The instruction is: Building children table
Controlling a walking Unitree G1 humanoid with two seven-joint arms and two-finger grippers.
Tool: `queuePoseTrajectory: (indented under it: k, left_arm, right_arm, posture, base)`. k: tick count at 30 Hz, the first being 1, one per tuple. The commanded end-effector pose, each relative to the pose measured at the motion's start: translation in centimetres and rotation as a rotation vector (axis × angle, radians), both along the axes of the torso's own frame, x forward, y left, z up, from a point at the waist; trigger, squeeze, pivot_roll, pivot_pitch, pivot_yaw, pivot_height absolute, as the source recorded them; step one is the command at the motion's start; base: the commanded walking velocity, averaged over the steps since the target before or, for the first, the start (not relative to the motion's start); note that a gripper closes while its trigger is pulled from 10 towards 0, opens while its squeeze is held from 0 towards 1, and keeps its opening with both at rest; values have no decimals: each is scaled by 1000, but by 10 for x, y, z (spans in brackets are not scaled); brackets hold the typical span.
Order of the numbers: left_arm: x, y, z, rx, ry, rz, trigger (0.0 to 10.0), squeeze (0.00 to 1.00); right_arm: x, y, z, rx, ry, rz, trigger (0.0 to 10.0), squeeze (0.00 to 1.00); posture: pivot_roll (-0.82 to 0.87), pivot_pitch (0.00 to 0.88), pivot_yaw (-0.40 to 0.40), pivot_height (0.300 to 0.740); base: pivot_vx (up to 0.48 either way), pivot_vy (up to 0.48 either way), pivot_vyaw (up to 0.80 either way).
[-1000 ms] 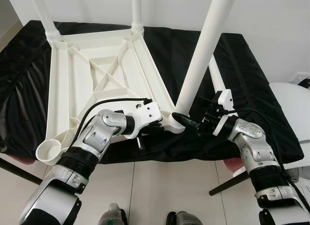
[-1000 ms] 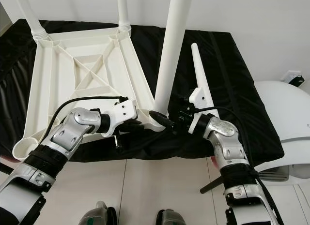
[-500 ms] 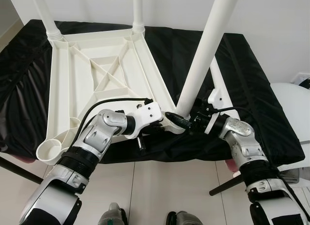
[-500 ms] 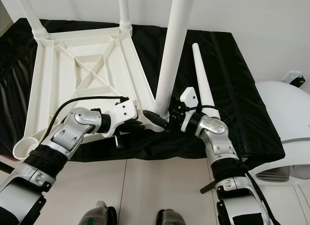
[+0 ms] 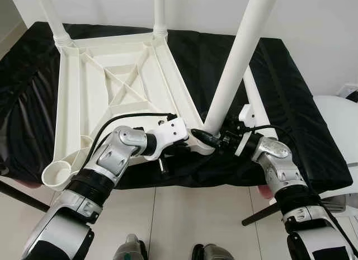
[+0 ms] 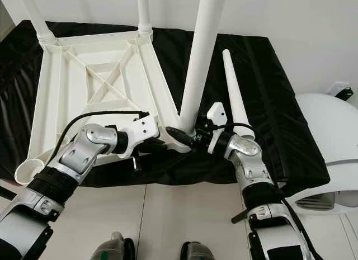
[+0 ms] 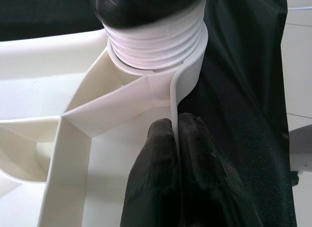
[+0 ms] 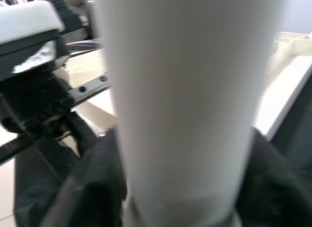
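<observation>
The white plastic children's table [image 5: 112,86] lies upside down on a black cloth. Two legs [image 5: 53,19] stand upright in its far corners. A third white leg [image 5: 235,64] stands slightly tilted in the threaded socket [image 7: 156,46] at the near right corner. My right gripper [image 6: 185,136] is shut on this leg's base, with black fingers [image 8: 92,173] on both sides of it. My left gripper [image 7: 175,139] is shut on the table's thin rim just beside that socket. A loose tapered leg [image 6: 235,103] lies on the cloth to the right.
The near left corner socket [image 5: 56,173] holds no leg. The black-covered surface [image 5: 302,120] ends at a front edge just under my arms, with tiled floor [image 5: 184,215] below. A white rounded object [image 6: 330,137] stands at the right.
My right gripper has moved slightly left at the leg's base. The leg's top leans a little further right. The left gripper holds the rim as before.
</observation>
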State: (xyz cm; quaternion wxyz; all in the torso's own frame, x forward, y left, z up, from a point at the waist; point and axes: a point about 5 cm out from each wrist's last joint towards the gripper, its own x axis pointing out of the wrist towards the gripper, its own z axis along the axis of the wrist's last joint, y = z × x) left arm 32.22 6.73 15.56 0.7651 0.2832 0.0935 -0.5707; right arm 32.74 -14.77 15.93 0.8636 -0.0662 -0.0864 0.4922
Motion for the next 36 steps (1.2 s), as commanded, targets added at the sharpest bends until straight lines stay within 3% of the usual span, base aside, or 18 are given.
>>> queuePoseTrajectory:
  k: [1,3,4,6,7,13,14,15,17,18,20,21,36]
  left_arm:
    - [-3,-2,-4,34,6,-17,10000,0]
    - [-3,-2,-4,34,5,-19,10000,0]
    - [-3,-2,-4,34,5,-21,10000,0]
    - [-3,-2,-4,34,5,-21,10000,0]
    - [-2,-2,-3,34,4,-21,10000,0]
    - [-2,-2,-3,35,3,-20,10000,0]
    - [-2,-2,-3,35,2,-17,10000,0]
    - [-1,-2,-2,34,1,-14,10000,0]
    - [-1,-2,-2,33,1,-9,10000,0]
    - [0,-2,-3,31,2,1,10000,0]
    - [0,-2,-3,31,2,1,10000,0]
    - [4,-1,-2,20,7,47,10000,0]
    - [16,2,-1,-34,22,185,10000,0]
  right_arm:
    - [1,-3,0,-8,-2,-3,2000,0]
    - [1,-4,1,-6,-1,-2,2039,0]
    - [1,-4,0,-5,1,-2,3882,0]
    - [1,-4,0,-5,1,-2,3882,0]
    - [1,-3,1,-2,9,5,10000,0]
    - [1,-3,1,0,11,13,10000,0]
    - [0,-3,1,6,14,19,1882,0]
    - [0,-2,1,12,18,25,0,0]
    - [-1,-1,1,14,18,28,0,0]
    - [-1,-1,1,15,18,18,7294,0]
    - [-1,-1,1,15,18,18,7294,0]
    - [-3,0,1,27,19,3,10000,0]
    - [-17,-3,2,94,21,-78,10000,0]
  posture:
    - [26,134,-9,740]
    - [25,134,-9,740]
    - [25,132,-9,740]
    - [25,132,-9,740]
    - [26,133,-8,740]
    - [27,131,-9,740]
    - [27,130,-9,740]
    - [27,130,-9,740]
    - [26,127,-9,740]
    - [27,127,-10,740]
    - [27,127,-10,740]
    - [25,123,-12,740]
    - [13,124,-12,740]
  base:
    - [0,0,0]
    - [0,0,0]
    - [0,0,0]
    - [0,0,0]
    - [0,0,0]
    - [0,0,0]
    - [0,0,0]
    - [0,0,0]
    - [0,0,0]
    - [0,0,0]
    - [0,0,0]
    - [0,0,0]
    - [0,0,0]
